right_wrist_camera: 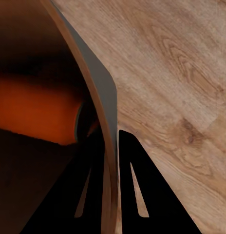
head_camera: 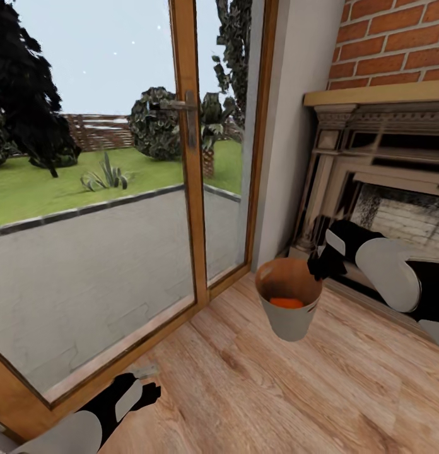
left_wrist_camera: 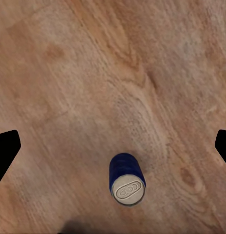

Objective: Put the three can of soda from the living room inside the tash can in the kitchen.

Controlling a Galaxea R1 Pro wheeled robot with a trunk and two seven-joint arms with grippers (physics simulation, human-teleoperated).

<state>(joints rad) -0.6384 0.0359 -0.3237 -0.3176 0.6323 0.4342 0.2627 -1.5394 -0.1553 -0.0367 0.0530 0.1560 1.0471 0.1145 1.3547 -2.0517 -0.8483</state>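
The tapered trash can (head_camera: 289,306), glossy copper inside and pale grey outside, hangs above the grained wood floor (head_camera: 257,384), its rim pinched by the right gripper (head_camera: 318,268). An orange soda can (head_camera: 286,302) lies inside. The left gripper (left_wrist_camera: 113,146) is spread wide above an upright blue can (left_wrist_camera: 126,178).

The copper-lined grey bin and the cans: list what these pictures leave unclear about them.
- Head view: the pale grey bin with copper-brown inside shows orange at its bottom; its wall hides how many cans lie there.
- Right wrist view: the right gripper clamps the bin wall; the orange can is blurred and cut off.
- Left wrist view: the left gripper's fingertips are cut off beside the upright dark blue can.
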